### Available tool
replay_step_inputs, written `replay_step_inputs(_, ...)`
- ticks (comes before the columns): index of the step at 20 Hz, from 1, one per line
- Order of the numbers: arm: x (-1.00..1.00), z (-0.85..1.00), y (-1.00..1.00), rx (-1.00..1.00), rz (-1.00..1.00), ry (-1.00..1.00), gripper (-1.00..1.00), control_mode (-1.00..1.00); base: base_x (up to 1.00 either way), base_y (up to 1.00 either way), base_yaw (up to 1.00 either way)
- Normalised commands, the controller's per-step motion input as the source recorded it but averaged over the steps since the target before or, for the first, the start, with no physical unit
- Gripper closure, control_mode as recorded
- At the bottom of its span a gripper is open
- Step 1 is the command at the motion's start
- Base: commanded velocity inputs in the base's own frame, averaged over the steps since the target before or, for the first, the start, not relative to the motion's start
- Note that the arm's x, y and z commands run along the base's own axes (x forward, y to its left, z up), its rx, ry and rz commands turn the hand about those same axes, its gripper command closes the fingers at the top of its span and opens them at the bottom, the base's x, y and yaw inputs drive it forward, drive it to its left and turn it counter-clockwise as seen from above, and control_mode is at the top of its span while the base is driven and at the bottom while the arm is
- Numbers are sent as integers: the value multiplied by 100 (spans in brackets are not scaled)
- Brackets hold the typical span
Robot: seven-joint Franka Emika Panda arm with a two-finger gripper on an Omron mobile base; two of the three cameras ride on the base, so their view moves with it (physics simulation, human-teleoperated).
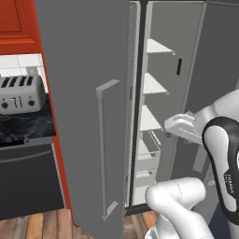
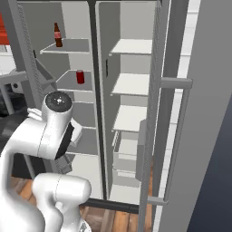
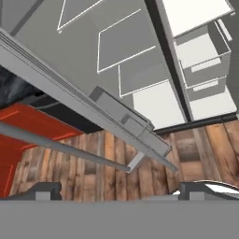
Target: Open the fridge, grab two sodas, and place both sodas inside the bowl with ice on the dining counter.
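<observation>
The grey fridge stands with both doors swung open. On its top left shelf stands the slim dark-brown soda bottle, and the red soda can sits one shelf below. My white hand hovers in front of the open fridge at mid-shelf height, apart from both sodas. In the hand view my gripper is open with nothing between its fingers, looking down past the left door's edge and its bar handle. The bowl with ice and the dining counter are out of view.
The open left door with its long handle blocks the left side. The right door and handle stand on the right. A toaster sits on the black worktop under red cabinets. The floor is wood.
</observation>
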Motion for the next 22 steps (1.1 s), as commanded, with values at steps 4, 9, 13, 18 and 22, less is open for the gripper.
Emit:
replay_step_inputs(4,76,-23,-8,2,-6,0,-100,-100,0,0,0)
replay_step_inputs(9,80,-22,0,2,-4,0,-100,-100,0,0,0)
replay_step_inputs(13,79,-23,0,3,-1,1,-100,-100,0,0,0)
replay_step_inputs(18,76,-25,0,4,0,1,-100,-100,0,0,0)
replay_step_inputs(22,76,-33,6,5,5,3,-100,-100,0,0,0)
